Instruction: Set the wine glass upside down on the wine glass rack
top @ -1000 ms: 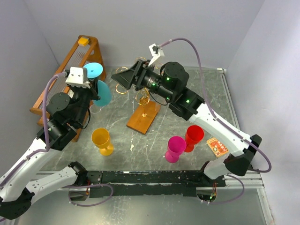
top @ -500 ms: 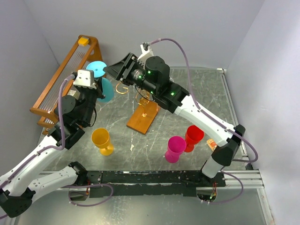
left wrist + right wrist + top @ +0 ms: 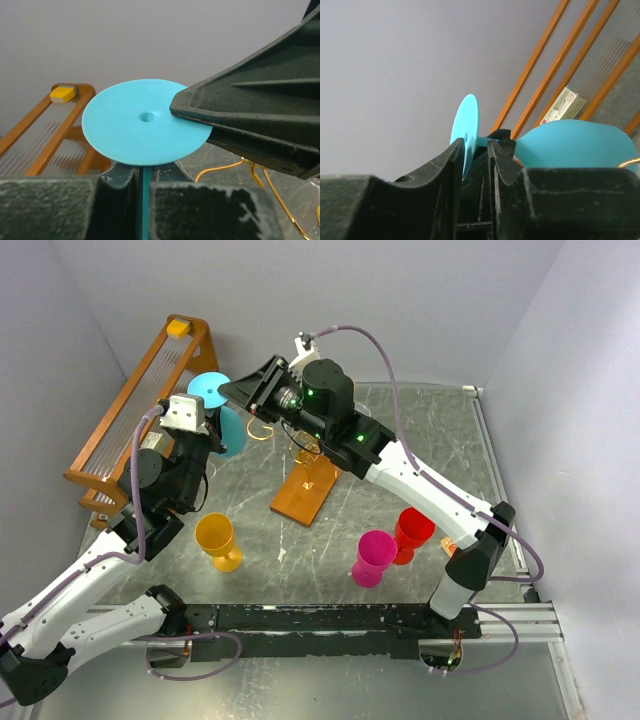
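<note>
Over the desk's [image 3: 440, 440] far-left corner my left hand [image 3: 132, 187] is pinching the stem of the wine glass [image 3: 228, 432], right hand [image 3: 476, 150] narrow astride its foot [image 3: 470, 122] for handover.

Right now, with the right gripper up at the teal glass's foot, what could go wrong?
1. The right gripper meets only the thin foot edge of the wine glass; such a shallow pinch may slip or twist.
2. The left gripper clamps the stem, so if both arms grip one glass, any mismatched move could strain it.
3. Gold wires of the wine glass rack lie close under the right gripper and could snag.
</note>
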### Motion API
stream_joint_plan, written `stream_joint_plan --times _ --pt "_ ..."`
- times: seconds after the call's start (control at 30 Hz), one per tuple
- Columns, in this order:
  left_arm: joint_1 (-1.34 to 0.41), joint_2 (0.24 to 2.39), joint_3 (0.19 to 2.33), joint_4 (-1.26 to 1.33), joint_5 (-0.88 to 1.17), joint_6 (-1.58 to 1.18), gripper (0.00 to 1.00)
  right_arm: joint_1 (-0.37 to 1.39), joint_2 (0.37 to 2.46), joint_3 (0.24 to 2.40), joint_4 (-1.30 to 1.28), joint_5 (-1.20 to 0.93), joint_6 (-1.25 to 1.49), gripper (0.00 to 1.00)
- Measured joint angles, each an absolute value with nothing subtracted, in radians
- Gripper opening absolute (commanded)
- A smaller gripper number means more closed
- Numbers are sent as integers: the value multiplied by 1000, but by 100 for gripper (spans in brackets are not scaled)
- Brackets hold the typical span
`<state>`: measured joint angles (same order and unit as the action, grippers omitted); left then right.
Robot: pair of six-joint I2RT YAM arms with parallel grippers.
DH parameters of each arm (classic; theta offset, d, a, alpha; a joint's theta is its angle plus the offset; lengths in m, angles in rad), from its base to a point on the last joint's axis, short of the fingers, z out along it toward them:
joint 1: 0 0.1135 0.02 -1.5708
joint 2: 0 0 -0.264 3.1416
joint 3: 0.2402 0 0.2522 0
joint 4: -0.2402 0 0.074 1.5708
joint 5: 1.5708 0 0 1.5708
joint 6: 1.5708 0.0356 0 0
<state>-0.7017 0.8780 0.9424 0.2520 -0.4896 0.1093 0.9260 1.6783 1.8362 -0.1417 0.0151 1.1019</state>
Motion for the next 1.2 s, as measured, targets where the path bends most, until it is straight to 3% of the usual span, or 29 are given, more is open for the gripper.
stream_joint_plan --times 0.23,0.37,0.6,0.97,1.2 --pt "-702 863 928 258 -463 129 7 926 1678 1821 -112 -4 1165 0" --pt "-702 847 926 253 -463 134 14 927 1678 1805 -86 -15 1216 0" --pt "-701 808 926 179 -469 105 45 929 1682 1802 -72 -26 1248 0" --pt "-701 680 941 -68 -464 2 59 925 1784 1864 -73 -37 1250 0" --pt "-701 596 968 -172 -464 -35 74 917 1818 1889 -71 -38 1250 0"
